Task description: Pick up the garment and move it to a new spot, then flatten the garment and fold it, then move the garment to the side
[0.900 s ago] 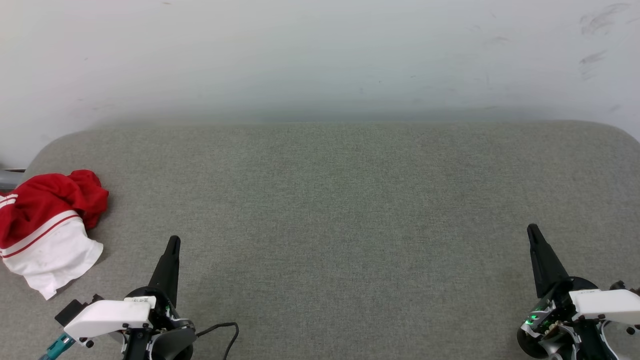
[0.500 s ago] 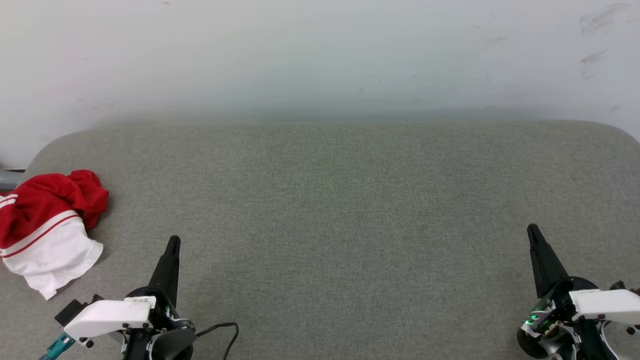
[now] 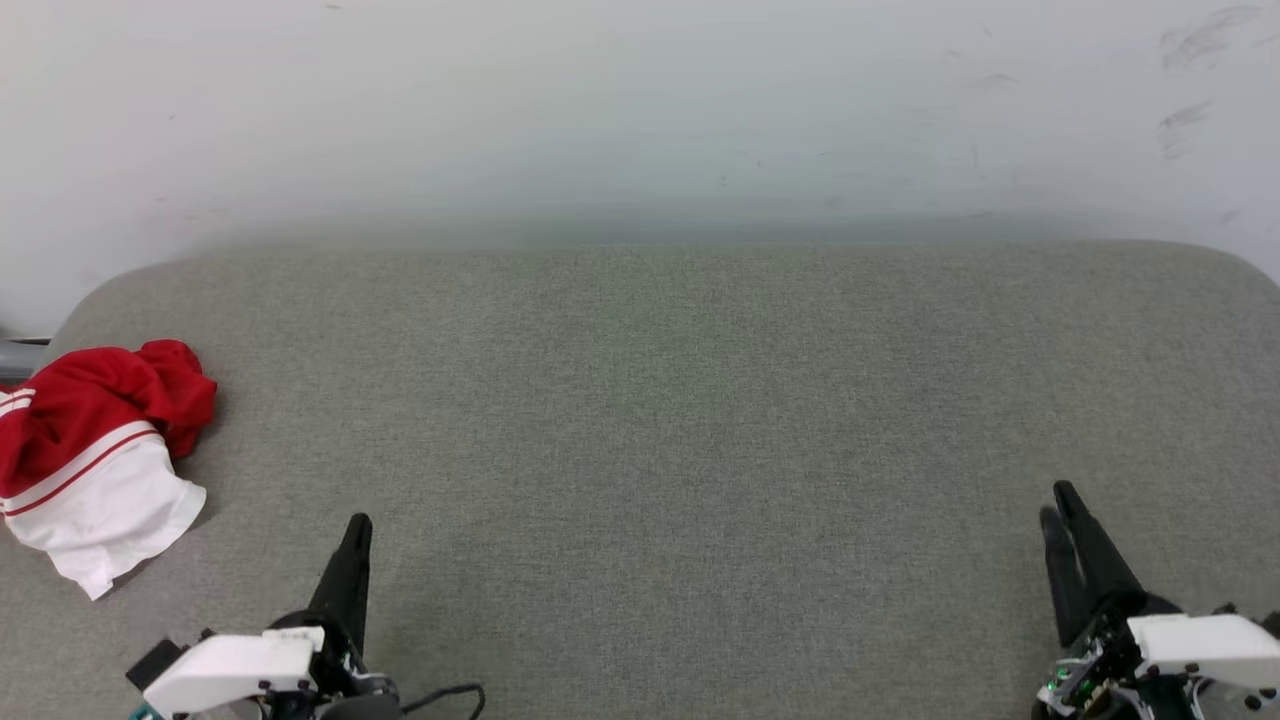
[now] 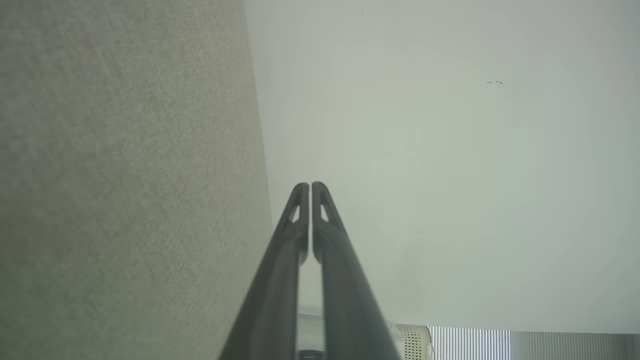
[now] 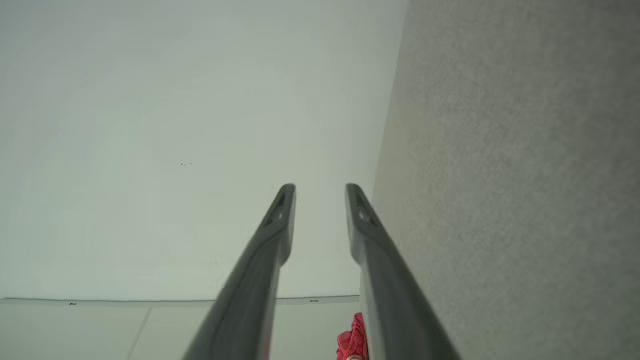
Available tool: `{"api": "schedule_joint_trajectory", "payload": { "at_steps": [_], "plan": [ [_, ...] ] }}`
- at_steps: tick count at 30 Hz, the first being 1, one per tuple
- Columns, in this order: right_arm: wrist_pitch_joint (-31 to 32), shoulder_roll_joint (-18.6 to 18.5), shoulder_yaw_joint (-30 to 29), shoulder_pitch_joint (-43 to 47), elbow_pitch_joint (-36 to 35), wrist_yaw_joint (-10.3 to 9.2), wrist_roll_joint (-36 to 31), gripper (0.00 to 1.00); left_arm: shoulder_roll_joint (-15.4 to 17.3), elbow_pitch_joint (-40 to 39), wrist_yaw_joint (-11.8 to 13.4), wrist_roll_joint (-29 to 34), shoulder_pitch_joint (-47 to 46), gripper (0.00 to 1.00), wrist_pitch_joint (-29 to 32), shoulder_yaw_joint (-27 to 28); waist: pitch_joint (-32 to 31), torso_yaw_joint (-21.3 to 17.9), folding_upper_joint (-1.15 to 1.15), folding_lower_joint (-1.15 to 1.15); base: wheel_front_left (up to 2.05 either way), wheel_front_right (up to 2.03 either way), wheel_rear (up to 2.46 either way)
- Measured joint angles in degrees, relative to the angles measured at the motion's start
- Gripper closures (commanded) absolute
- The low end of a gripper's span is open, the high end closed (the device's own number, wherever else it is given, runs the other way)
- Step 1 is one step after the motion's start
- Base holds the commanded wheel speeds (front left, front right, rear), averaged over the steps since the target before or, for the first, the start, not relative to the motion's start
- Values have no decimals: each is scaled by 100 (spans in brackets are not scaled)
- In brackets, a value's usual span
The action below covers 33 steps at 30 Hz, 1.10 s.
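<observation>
Setting: bare indoor test room, lab-like rather than domestic. Evidence: broad grey woven-fabric padded surface with rounded corners (image 3: 700, 400) against a plain white scuffed wall (image 3: 640, 120); white slatted panel (image 4: 470, 342); pale seamed flat panels (image 5: 100, 330).

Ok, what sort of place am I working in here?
Probably a plain indoor test room: a grey fabric-covered surface with rounded corners against a bare, scuffed white wall, the garment crumpled at its left edge.
</observation>
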Motion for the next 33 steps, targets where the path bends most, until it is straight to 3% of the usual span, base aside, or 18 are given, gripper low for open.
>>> {"api": "schedule_joint_trajectory", "payload": {
  "at_steps": [14, 26, 33],
  "plan": [
    [-370, 2, 143, 108, 31, 0, -472, 0, -9, -24, 0, 404, 152, 0, -374, -22, 16, -17, 0, 0, 0, 0, 0],
    [-664, 4, 9, 105, -115, 0, -1820, 0, -7, -191, 0, 1295, 206, 0, -665, 297, 22, -22, 0, 0, 0, 0, 0],
    [-816, 5, 140, 107, -449, 0, -3133, 0, -5, -480, 0, 2025, 218, 0, -824, 378, 36, -18, 0, 0, 0, 0, 0]
  ]
}}
